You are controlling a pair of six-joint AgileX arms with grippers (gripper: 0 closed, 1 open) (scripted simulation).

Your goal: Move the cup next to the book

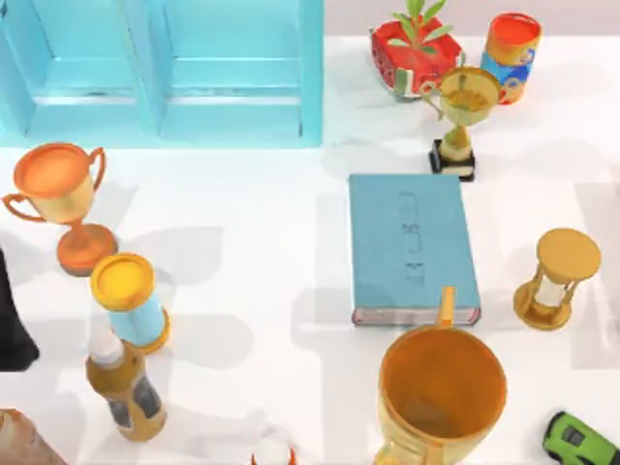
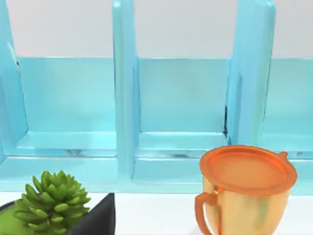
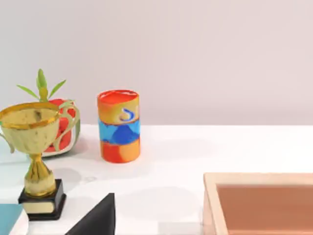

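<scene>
1. The small dark reddish-brown cup (image 1: 21,441) appears to be the object cut off by the frame at the near-left corner of the white worktop (image 1: 281,252) in the top view. Too little of it shows to tell whether it stands upright.
2. The large flat teal-blue hardcover book (image 1: 412,247) lies well apart from it, right of centre. Its long axis runs far-to-near and its pale page edges face the near side.
3. The black left arm (image 1: 14,320) sits at the left edge, just beyond the cup, so I judge it the nearer arm. Whether the left gripper or the right gripper is open or closed, and whether either holds anything, I cannot tell.
4. The brown bottle with a white cap (image 1: 126,392) and the yellow-topped pale blue can (image 1: 131,300) stand between the cup and the book, so a carry would probably need to go over them.
5. The open room is the bare strip along the book's left edge. The big orange handled mug (image 1: 441,392) crowds the near edge, and the tan hourglass (image 1: 554,281) stands near the right one. The gold trophy on a black base (image 1: 463,116) is just beyond the far edge.
</scene>
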